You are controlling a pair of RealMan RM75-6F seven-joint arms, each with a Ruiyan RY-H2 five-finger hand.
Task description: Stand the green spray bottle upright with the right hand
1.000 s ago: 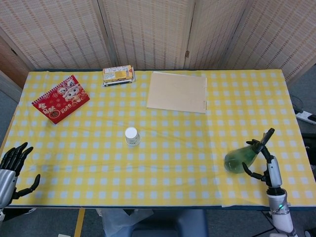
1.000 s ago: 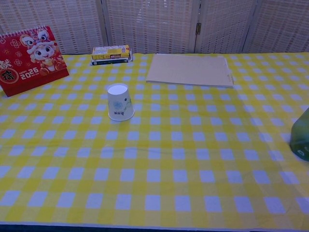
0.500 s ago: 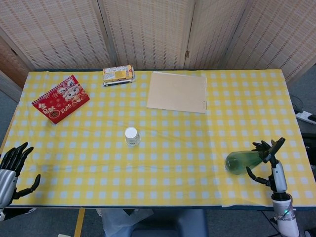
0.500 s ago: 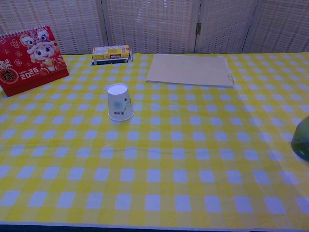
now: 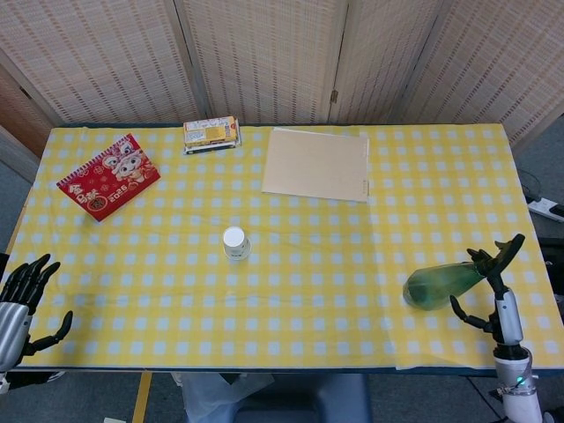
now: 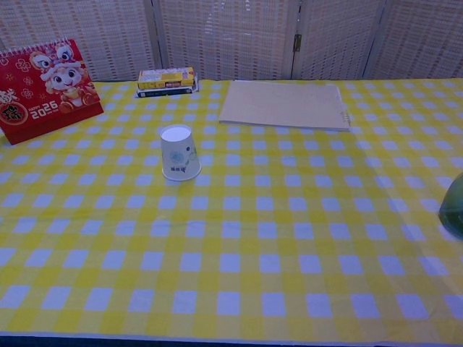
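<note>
Going left to right, using the white paper cup (image 5: 235, 242) in the middle of the desk (image 5: 352, 229) as the reference point. Way off to the cup's left, at the near-left corner of the yellow-and-white checked cloth, the black left hand (image 5: 19, 304) sits with fingers spread, nothing in it. Up and left of the cup is the red desk calendar with the cartoon dragon (image 6: 45, 90), standing up. Behind the cup, near the far edge, there's a small stack of yellow boxes (image 5: 211, 134). Behind and to the right of the cup lies the flat tan paper folder (image 5: 317, 164).

Now the main thing: the translucent green plastic spray bottle (image 5: 438, 285) is well to the right of the cup, near the front-right corner of the desk. It's on its base but tilted to the right, not upright. Long axis slants up to the right, fat rounded base pointing back toward the cup, narrow neck and dark nozzle pointing right and a bit toward the far side. Body looks bulbous and see-through green, tapering to the neck. In the chest view only a sliver of its green base (image 6: 454, 210) shows at the right edge.

The black right hand (image 5: 493, 282) is right at the nozzle end, fingers spread apart, not closed around the bottle; can't tell if a fingertip touches it.
</note>
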